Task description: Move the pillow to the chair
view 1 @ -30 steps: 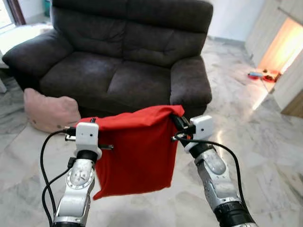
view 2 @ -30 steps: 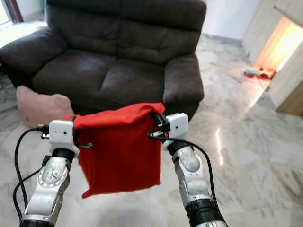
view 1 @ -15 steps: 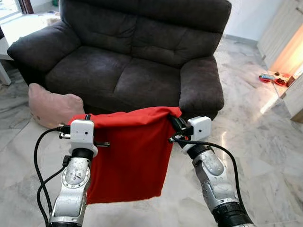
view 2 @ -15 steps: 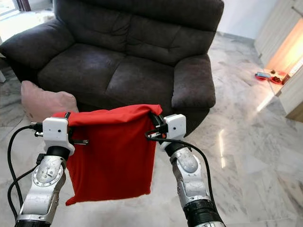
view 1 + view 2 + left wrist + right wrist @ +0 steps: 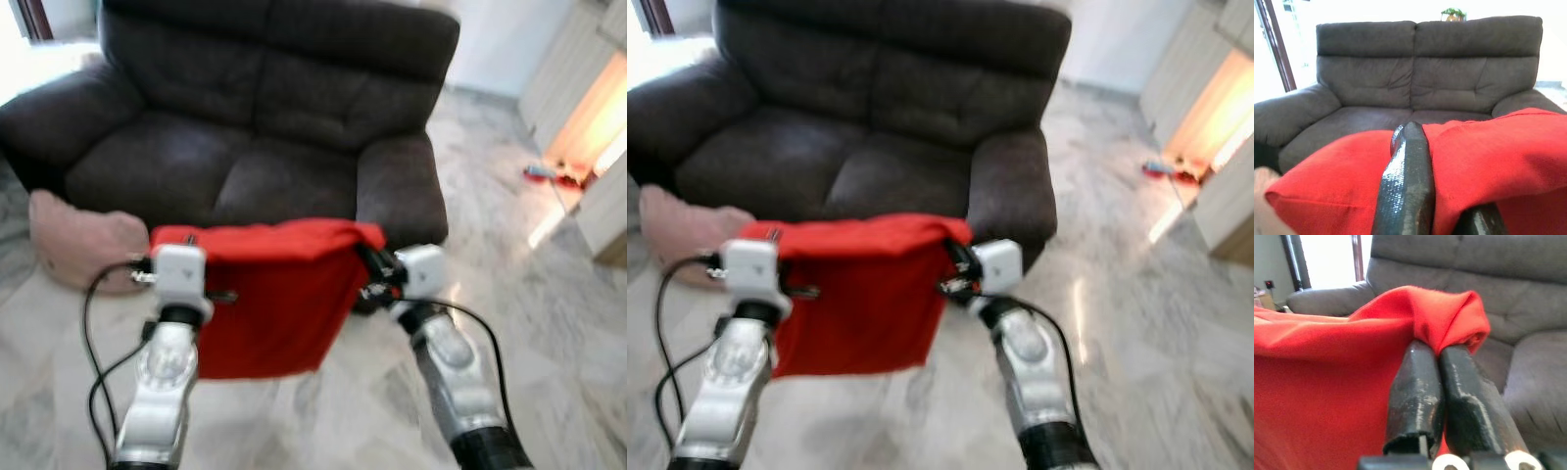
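Sofa: you face a dark brown two-seat sofa [image 5: 265, 127], which stands in for the chair of the task; its seat cushions are bare, and its right armrest sits just beyond the red cloth.
Floor: pale marble floor [image 5: 549, 323] spreads around you, with bright light falling across it on your right side.
Red pillow: the red pillow [image 5: 265, 294] hangs in the air between your two arms, in front of the sofa's front edge and not yet on the seat. It looks limp, like a slack cover, its top edge stretched roughly level and the rest drooping down.
Pink cushion: a pale pink cushion [image 5: 78, 245] lies on the floor at the sofa's left front corner, apart from the red pillow.
Left pincer: your left pincer [image 5: 1442, 196] holds the pillow's left top corner. In the left wrist view one black finger [image 5: 1405, 186] lies over the red cloth and the other shows beneath it, so the fabric is pinched between them.
Right pincer: your right pincer [image 5: 1440, 396] grips the right top corner. Its fingers [image 5: 1415, 391] are pressed together with a bunched fold of red fabric caught at their tips.
Small items: some red and blue things [image 5: 554, 176] lie on the floor far to the right, too blurred to identify.
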